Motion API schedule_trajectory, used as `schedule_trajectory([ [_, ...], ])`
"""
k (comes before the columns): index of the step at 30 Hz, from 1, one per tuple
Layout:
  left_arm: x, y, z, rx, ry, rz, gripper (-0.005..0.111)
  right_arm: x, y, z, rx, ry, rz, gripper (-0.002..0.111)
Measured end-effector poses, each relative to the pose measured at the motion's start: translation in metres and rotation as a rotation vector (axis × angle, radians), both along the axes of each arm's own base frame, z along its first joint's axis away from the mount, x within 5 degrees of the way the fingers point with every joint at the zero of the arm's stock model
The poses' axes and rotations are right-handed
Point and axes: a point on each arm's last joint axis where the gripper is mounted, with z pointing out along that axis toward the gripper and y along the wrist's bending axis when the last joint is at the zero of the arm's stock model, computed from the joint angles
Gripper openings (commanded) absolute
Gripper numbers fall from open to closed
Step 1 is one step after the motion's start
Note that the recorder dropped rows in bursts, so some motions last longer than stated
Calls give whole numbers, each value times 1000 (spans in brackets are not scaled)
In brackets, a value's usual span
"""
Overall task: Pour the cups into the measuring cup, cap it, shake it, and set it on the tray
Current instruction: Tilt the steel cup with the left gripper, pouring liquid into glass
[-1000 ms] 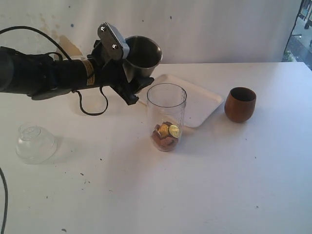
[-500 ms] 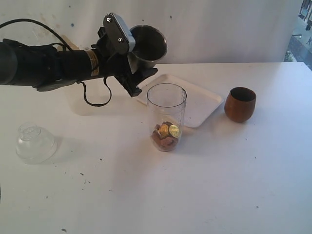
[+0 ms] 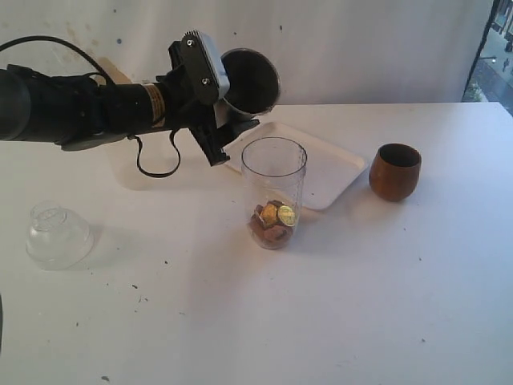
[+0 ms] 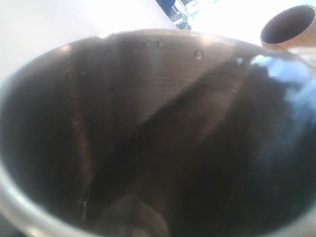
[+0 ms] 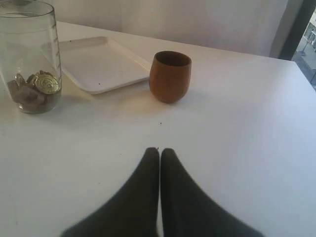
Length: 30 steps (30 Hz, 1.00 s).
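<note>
A white table (image 3: 337,321) is seen from the exterior camera, with a pale wall behind it. Taking the measuring cup (image 3: 274,192) as the centre of a clock face, the tall clear tumbler stands upright near the middle of the table, its mouth uncovered. A small heap of gold and brown round pieces (image 3: 273,219) lies at its bottom.

At about 11 o'clock, raised above the table, the left gripper (image 3: 225,103) pinches the steel tumbler (image 3: 251,79) between its two fingers, one over the wall and one under it. The tumbler is tipped steeply onto its side, so its dark mouth faces the viewer. It hangs above and just behind the measuring cup's rim, not touching it. The black arm runs off toward 9 o'clock.

At 2 o'clock the white tray (image 3: 341,170) lies flat, partly hidden behind the measuring cup. At 3 o'clock the wooden cup (image 3: 395,171) stands upright, near the tray's corner but apart from it. At 8 o'clock, well apart, a clear domed lid (image 3: 58,235) rests on the table.

The left wrist camera is almost filled by the steel tumbler's shadowy inside (image 4: 158,133), with the wooden cup's rim (image 4: 289,25) just past its edge.

The right wrist camera shows the right gripper (image 5: 159,153) low over bare table, its two dark fingers pressed together with nothing between them. Beyond it stand the wooden cup (image 5: 170,76), the tray (image 5: 96,61) and the measuring cup (image 5: 29,54).
</note>
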Motion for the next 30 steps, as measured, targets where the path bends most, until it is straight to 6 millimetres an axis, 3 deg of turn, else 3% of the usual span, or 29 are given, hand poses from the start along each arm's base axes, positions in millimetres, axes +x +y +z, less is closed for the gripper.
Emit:
schedule_trajectory([
  [30,-1,0,-1,223,-262,-96,0,0,0,0,0,0,0,1],
])
